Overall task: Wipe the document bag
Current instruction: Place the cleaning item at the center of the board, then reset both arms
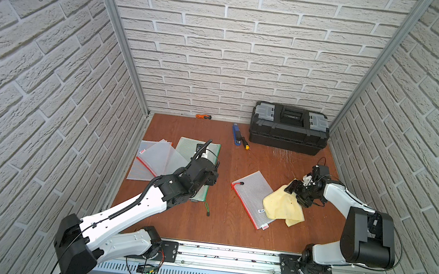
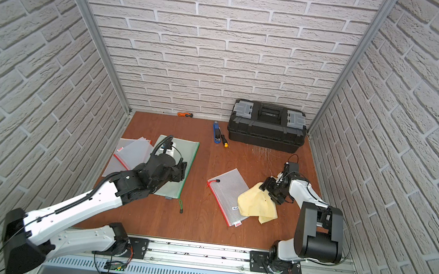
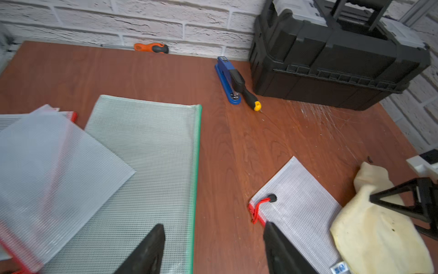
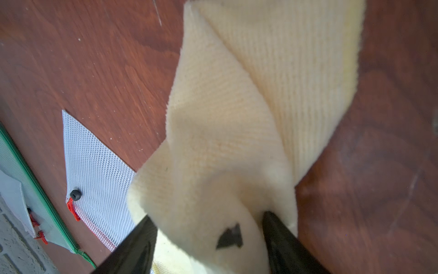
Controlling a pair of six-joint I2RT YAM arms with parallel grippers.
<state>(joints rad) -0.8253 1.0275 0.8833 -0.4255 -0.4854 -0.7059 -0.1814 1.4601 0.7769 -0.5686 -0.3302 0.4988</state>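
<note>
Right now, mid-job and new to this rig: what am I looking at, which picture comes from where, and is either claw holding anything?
These are a left arm and a right arm, mounted at the near edge of a brown table. The two wide pictures come from two overhead cameras. The two close ones come from a camera on each wrist, looking past its black fingers. On the table: a red-zipped mesh document bag, a yellow cloth lying partly on it, a green-edged bag, a pile of clear bags, a black toolbox, a blue stapler, a yellow-tipped screwdriver and an orange-handled tool. The left gripper is open and empty. The right gripper has its jaws apart with the cloth bunched between them; it does not look clamped.
</note>
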